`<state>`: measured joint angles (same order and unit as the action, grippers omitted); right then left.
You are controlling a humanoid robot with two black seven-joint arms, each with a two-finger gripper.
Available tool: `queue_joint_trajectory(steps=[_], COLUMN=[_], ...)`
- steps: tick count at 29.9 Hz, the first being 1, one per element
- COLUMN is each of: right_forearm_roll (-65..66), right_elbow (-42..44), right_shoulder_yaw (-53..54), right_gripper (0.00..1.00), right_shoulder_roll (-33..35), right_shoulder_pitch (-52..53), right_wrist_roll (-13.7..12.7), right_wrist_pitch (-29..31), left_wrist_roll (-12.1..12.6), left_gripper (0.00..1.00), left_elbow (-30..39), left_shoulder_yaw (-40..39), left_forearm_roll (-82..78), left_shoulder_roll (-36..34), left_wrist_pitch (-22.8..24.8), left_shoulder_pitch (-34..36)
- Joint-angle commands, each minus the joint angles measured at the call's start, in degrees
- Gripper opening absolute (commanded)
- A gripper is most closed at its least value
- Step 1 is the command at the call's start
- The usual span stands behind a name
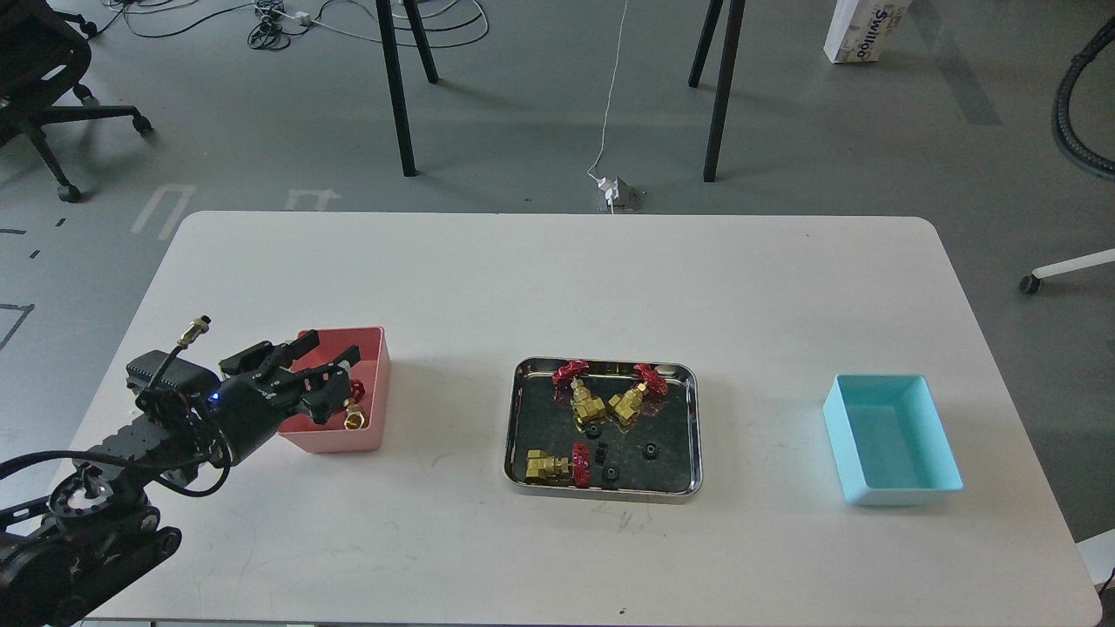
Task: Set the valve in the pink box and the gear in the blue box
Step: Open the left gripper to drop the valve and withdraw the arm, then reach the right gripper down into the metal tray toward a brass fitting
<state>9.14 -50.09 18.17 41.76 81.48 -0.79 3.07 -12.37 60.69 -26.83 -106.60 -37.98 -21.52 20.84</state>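
The pink box stands at the left of the table. One valve lies inside it at its near right corner, brass body with red handwheel. My left gripper hovers over the box's left half with its fingers apart, holding nothing. Three more valves and several black gears lie in the steel tray at table centre. The blue box stands empty at the right. My right gripper is out of view.
The white table has bare room between the boxes and the tray. Black stand legs, a white power block with cables and an office chair are on the floor beyond the far edge.
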Motion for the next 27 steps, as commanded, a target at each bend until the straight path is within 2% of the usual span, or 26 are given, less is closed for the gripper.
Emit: queue_joint_trajectory(steps=[1,3,5,8,13,15,17,19,23,27], right_forearm_roll=[0.18,1.14,4.73,13.85,31.88,36.81,40.15,43.67,48.25,49.84], right_elbow=[-0.53,-1.58,-4.91,-11.59,-22.75,-27.32,-30.75,-33.13,-35.51,-34.99], right_shoulder_yaw=[-0.85,-1.99,-4.88,-8.41,-15.51,-20.44,-25.44,-31.94,-42.32,-49.1], right_gripper=[0.99,0.99,0.99,0.99,0.99,0.99,0.99,1.0,0.99,1.0], right_shoulder_roll=[-0.01,0.08,0.25,0.96,1.31,1.22,1.05,0.61,-3.69,-10.19], right_shoulder_pitch=[0.0,-0.79,-1.41,-1.33,-0.89,0.6,3.06,5.78,10.36,12.38], right_wrist_roll=[-0.08,-0.08,-0.08,0.0,0.0,0.0,0.18,0.7,0.97,0.97], right_wrist_pitch=[0.79,1.49,4.73,7.64,9.23,11.68,14.14,16.43,20.56,21.45], left_wrist_roll=[-0.02,-0.11,-0.11,-0.02,0.77,1.73,3.83,5.25,5.34,5.34], left_gripper=[0.98,0.98,0.98,0.98,0.98,0.98,0.98,0.98,0.98,0.98], left_elbow=[0.13,0.39,0.74,0.92,0.83,0.22,-0.65,-2.76,-6.45,-7.95], left_shoulder_yaw=[-3.74,-6.03,-7.79,-10.25,-12.98,-14.12,-14.56,-14.56,-13.95,-13.95], left_forearm_roll=[6.65,12.61,21.21,34.75,51.73,57.61,62.63,64.41,64.41,64.5], left_shoulder_roll=[0.02,0.02,-0.16,-0.34,-0.34,-0.25,-0.25,-0.16,0.28,0.54], left_wrist_pitch=[0.33,0.95,3.48,10.24,21.76,25.89,28.36,29.34,29.16,28.73], left_shoulder_pitch=[4.1,7.26,12.0,18.68,28.01,31.96,35.47,38.81,44.19,46.04])
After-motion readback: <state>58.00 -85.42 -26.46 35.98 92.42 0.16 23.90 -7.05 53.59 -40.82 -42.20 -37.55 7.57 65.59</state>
